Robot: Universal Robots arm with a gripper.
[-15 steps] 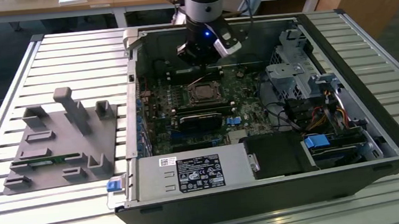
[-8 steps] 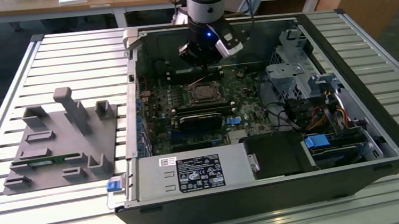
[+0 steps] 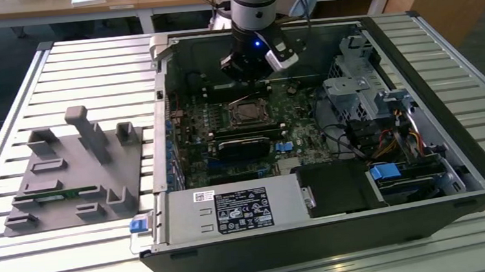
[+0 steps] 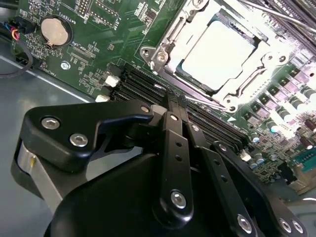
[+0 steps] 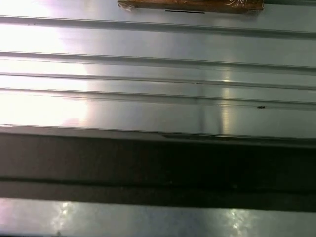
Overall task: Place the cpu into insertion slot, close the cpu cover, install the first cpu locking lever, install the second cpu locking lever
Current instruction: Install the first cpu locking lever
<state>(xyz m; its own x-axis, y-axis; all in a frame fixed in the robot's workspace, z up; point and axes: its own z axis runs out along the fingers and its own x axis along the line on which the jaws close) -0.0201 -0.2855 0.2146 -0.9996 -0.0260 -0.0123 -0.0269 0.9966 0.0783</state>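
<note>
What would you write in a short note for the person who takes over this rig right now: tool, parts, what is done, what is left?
Tool: shut, holds nothing, hovers over the green board beside the insertion slot.
Cpu: sits in the slot.
Cpu cover: appears folded down around the chip.
Done: placing, apparently the cover.
Left: both locking levers; I cannot tell whether either is latched.
</note>
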